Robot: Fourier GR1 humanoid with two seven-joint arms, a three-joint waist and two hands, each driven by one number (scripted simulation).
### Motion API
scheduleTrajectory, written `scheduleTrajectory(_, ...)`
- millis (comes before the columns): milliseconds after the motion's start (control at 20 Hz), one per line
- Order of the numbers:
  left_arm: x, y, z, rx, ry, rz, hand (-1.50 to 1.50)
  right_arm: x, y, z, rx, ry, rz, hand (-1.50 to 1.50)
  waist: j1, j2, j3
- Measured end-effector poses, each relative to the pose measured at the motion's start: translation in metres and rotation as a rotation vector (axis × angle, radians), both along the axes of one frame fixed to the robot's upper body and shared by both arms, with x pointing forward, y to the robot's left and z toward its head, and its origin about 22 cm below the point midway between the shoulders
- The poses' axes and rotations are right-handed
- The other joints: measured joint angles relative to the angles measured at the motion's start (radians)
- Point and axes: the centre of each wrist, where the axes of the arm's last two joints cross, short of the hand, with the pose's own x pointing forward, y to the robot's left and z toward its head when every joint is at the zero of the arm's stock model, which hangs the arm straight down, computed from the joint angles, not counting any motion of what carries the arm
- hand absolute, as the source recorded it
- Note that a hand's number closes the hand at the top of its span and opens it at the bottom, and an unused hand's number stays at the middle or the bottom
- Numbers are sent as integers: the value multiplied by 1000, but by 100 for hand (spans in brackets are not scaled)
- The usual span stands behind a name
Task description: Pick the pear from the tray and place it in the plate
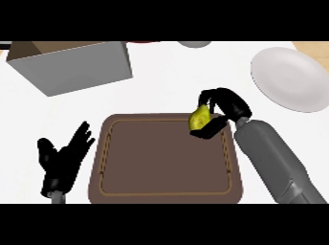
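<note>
A yellow-green pear [199, 117] is held in my right hand [226, 109], whose fingers and thumb curl round it. It hangs over the far right corner of the brown tray [166, 162]. The white plate [292, 78] lies on the counter to the far right, apart from the hand. My left hand [65, 158] rests open, fingers up, just left of the tray.
A grey open box [72, 64] stands at the back left. A grey round object [194, 44] and a red-edged thing [145, 42] show partly at the far edge. A wooden surface appears beyond the counter's right corner.
</note>
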Motion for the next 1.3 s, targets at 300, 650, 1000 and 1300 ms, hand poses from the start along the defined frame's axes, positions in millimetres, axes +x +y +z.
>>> scheduleTrajectory(300,-5,5,-1,0,-1,29,0,-18,11,25,31,-347,-205,150,-20,0,2)
scheduleTrajectory(650,0,2,3,-6,-20,10,0,-60,-14,47,167,-512,-500,150,1,15,2)
scheduleTrajectory(1000,6,-5,8,-8,-26,-34,0,-81,-71,61,325,-581,-697,150,38,28,3)
scheduleTrajectory(1300,8,-10,5,-5,-37,-54,0,-61,-131,54,319,-663,-808,150,57,33,5)
